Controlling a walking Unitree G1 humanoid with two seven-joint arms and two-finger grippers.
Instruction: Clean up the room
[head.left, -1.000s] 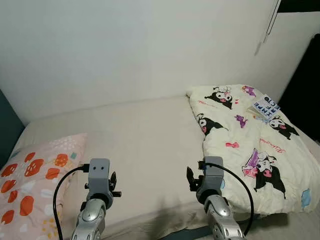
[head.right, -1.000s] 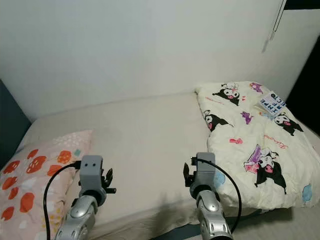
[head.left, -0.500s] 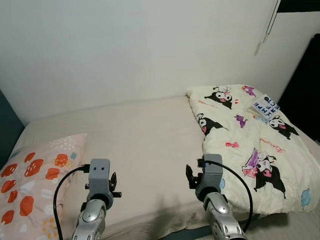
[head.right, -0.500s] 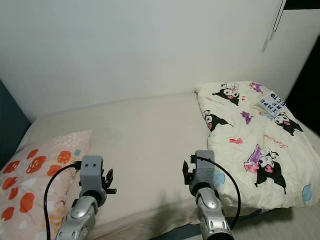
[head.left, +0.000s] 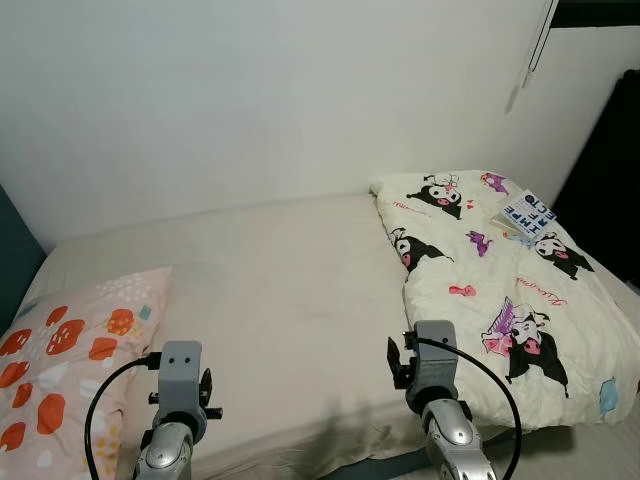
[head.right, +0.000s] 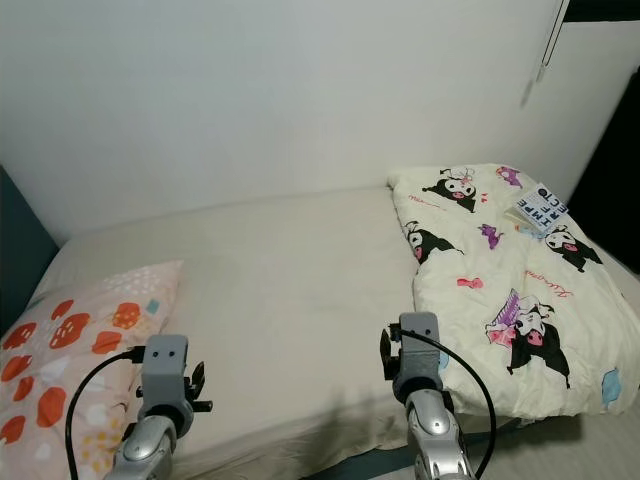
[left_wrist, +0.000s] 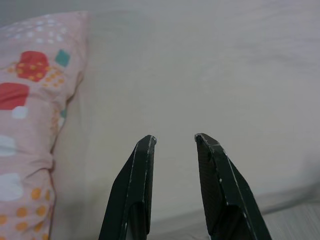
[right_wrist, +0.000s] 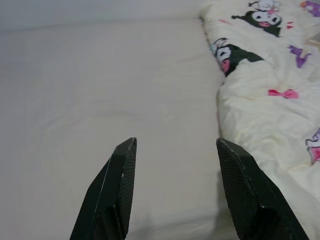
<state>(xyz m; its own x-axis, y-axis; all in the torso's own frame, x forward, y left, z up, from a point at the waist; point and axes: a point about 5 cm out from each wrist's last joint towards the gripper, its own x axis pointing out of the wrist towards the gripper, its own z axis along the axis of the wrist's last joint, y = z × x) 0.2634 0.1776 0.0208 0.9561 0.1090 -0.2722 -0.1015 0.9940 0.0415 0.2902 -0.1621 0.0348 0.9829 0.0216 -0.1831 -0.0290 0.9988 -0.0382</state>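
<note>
Facing bed (head.left: 280, 270): cartoon-print quilt (head.left: 500, 290) lay bunched at right end, book (head.left: 528, 212) atop, patterned pillow (head.left: 70, 340) at left. Left gripper (left_wrist: 175, 140) fingers narrowly parted, right gripper (right_wrist: 175, 145) fingers wide, both empty.

— How's the light?
— Soft and even over the bed (head.left: 290, 290); my arms throw faint shadows at its near edge. The corner right of the quilt (head.left: 500, 290) is dark.
— Sharp?
— Head views crisp; my fingers (left_wrist: 142, 150) sharp up close.
</note>
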